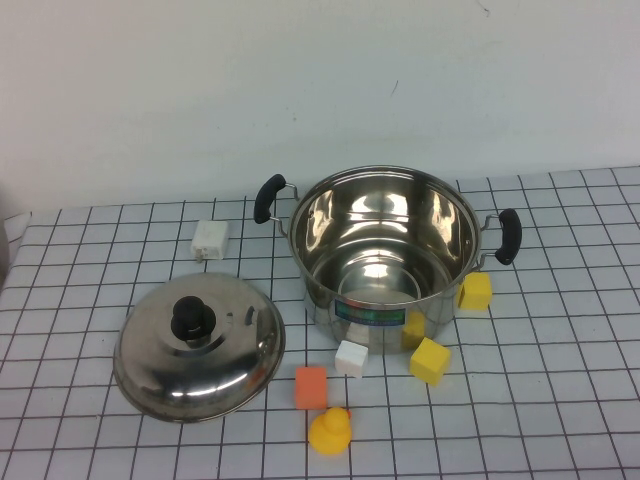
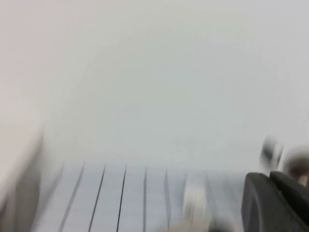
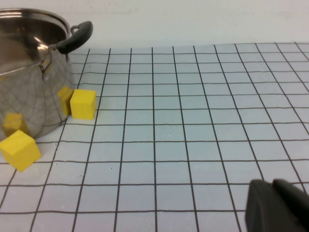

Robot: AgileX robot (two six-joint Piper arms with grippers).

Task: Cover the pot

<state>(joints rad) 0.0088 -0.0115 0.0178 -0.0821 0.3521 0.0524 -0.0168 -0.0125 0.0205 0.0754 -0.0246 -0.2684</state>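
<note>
The steel pot (image 1: 386, 240) stands open at the table's middle, with two black side handles and a blue-green label facing the front. The domed steel lid (image 1: 230, 360) with a black knob (image 1: 192, 319) lies on the table to the pot's left front. Neither arm shows in the high view. In the right wrist view my right gripper (image 3: 273, 182) is shut and empty, well above the table to the right of the pot (image 3: 29, 82). The left wrist view is smeared; my left gripper (image 2: 270, 175) is shut and empty, facing the wall and the table's grid.
Yellow cubes (image 1: 475, 291) (image 1: 430, 360) sit by the pot's right front. They also show in the right wrist view (image 3: 83, 104) (image 3: 19, 149). A white cube (image 1: 351, 357), an orange cube (image 1: 311, 387) and a yellow toy (image 1: 330, 432) lie in front. A white block (image 1: 209, 240) lies behind the lid.
</note>
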